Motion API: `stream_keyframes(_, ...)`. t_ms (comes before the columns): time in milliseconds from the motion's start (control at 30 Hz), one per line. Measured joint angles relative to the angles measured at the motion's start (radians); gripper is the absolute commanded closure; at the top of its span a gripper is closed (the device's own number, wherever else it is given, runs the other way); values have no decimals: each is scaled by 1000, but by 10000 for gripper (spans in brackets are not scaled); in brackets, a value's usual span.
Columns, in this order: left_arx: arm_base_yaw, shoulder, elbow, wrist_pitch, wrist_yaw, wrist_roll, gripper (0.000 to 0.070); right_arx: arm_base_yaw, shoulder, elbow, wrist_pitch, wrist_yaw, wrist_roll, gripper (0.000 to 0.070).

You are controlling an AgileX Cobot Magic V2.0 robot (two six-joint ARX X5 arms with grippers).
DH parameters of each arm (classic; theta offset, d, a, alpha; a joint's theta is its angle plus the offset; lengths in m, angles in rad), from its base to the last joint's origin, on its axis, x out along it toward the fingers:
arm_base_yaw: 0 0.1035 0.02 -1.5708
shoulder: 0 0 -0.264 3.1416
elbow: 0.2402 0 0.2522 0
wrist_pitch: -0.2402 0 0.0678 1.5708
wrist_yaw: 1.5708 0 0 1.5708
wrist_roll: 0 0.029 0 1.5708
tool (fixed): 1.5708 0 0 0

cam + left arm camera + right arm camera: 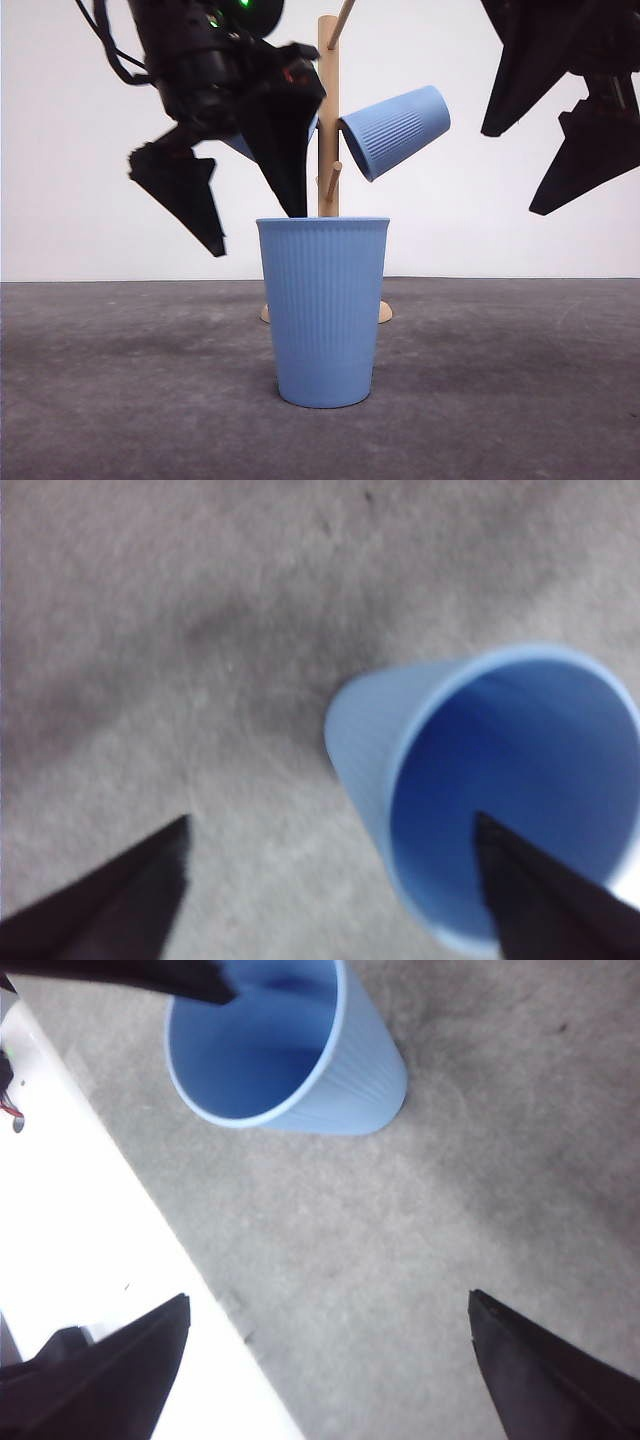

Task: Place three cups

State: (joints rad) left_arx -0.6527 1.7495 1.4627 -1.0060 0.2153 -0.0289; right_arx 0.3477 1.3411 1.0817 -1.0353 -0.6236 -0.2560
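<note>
Cup standing, cup hanging

Cup [323, 310] stands upright on the near grey tabletop [520, 380]. Behind it, another cup [397, 130] hangs tilted on the wooden peg stand [328, 110]. Left hand [255, 215] hovers open above the standing cup. Right hand [535, 150] is open, up high at right.
</note>
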Motion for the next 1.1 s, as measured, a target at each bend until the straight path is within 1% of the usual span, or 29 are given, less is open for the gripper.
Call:
stream_keyframes(33,-2,3,0,5,-4,-1,334,0,0,0,6,0,1,152)
stream_keyframes(100,-2,6,0,9,-14,-5,472,0,0,0,9,-1,3,152)
stream_keyframes(167,-2,10,0,10,-31,-8,586,1,0,0,9,-1,3,152)
stream_keyframes(233,-2,24,0,14,-37,-9,664,3,-1,0,9,-1,3,152)
stream_keyframes(267,-2,34,0,19,-38,-9,685,4,-1,0,10,-1,2,152)
stream_keyframes(367,-2,67,0,37,-40,-6,693,5,-2,0,12,-1,2,152)
stream_keyframes(467,-2,88,0,24,-35,9,693,5,-2,0,14,-1,-3,152)
stream_keyframes(600,-2,93,0,-36,-23,53,693,5,-2,0,14,-1,-22,152)
stream_keyframes(700,6,93,0,-95,26,100,693,5,-2,0,14,-4,-48,151)
stream_keyframes(767,20,92,0,-130,85,140,693,5,-2,0,14,-21,-62,151)
stream_keyframes(933,65,62,0,-181,323,245,693,6,-2,0,15,-164,-114,150)
stream_keyframes(1000,81,45,0,-203,412,287,693,9,-2,0,15,-185,-130,150)
stream_keyframes(1100,110,36,0,-246,555,360,693,21,-2,0,14,-194,-152,150)
